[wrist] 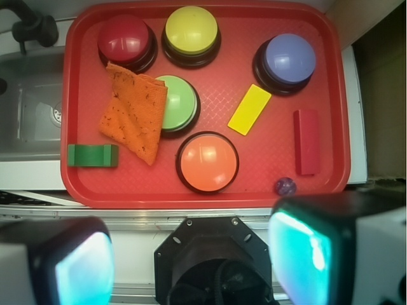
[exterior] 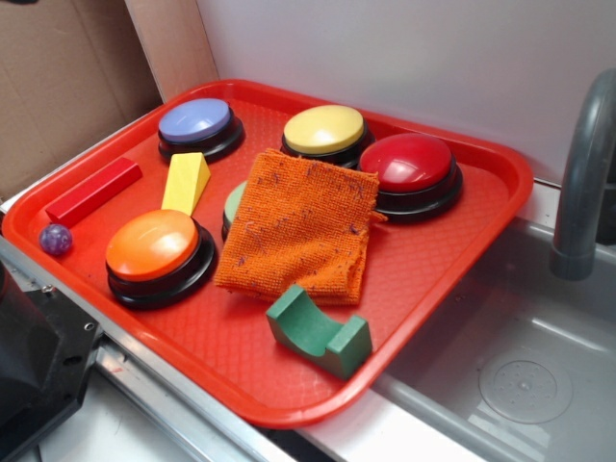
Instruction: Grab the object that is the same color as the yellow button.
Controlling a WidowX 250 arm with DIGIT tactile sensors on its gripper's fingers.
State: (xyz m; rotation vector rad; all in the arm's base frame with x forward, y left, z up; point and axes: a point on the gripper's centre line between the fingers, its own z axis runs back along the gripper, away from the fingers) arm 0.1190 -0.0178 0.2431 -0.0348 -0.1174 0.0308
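A red tray [exterior: 462, 289] sits beside a grey sink [exterior: 539, 385], and everything lies on it. The yellow wedge block [exterior: 187, 182] rests flat toward the tray's left side, between the blue button [exterior: 196, 122] behind it and the orange button [exterior: 153, 246] in front, close to both but touching neither that I can see. The yellow button [exterior: 325, 131] stands at the far edge, next to the red button [exterior: 408, 165].

An orange cloth [exterior: 303, 224] lies in the middle, draped over part of a green button [wrist: 179, 103]. A red bar [exterior: 94, 191] lies by the left edge with a small purple ball [exterior: 55, 239] near its front end. A green arched block [exterior: 318, 332] sits near the front edge.

From the wrist view the claw [wrist: 194, 264] hangs well back from the tray, its two fingers [wrist: 304, 254] spread wide apart and holding nothing.
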